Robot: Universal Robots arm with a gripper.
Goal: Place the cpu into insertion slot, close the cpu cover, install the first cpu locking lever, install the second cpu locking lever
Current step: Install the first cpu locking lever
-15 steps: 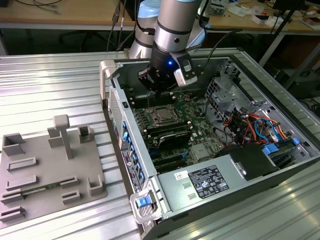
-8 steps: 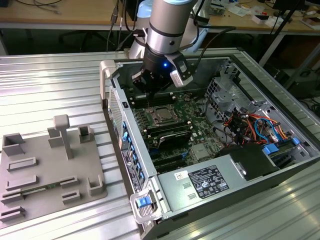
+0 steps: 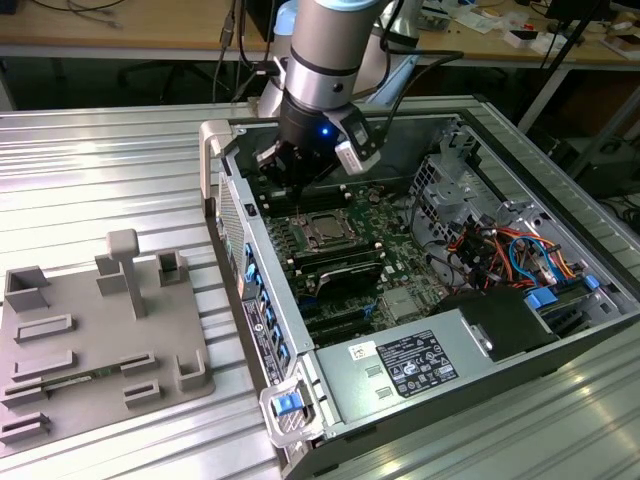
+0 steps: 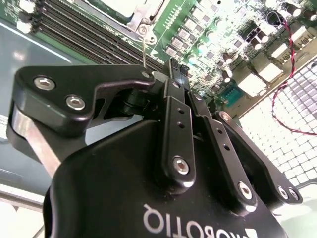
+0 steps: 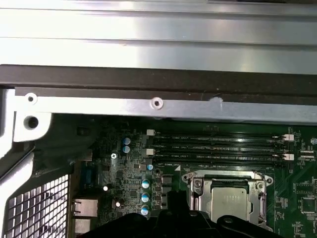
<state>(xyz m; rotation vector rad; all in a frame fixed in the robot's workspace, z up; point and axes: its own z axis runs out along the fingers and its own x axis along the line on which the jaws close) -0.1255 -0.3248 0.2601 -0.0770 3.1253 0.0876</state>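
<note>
The cpu [image 5: 229, 201] lies silvery side up in the insertion slot [image 3: 322, 232] on the green motherboard. The silver cpu cover [image 5: 197, 186] lies flat around it, and the chip shows through its window. In the second wrist view a thin metal locking lever [image 4: 143, 49] stands up from the socket corner, right beside the fingertips. My gripper [image 4: 171, 67] looks shut, with its fingers together. I cannot tell whether it touches the lever. In the exterior view the gripper [image 3: 300, 180] hangs inside the case, just behind the socket and over the memory slots.
Long black memory slots [image 5: 218, 146] run beside the socket. The case's metal wall [image 5: 158, 104] is close behind it. A power supply [image 3: 410, 365] and a cable bundle [image 3: 500, 250] fill the exterior view's right. A grey fixture plate [image 3: 100, 340] lies outside the case on the left.
</note>
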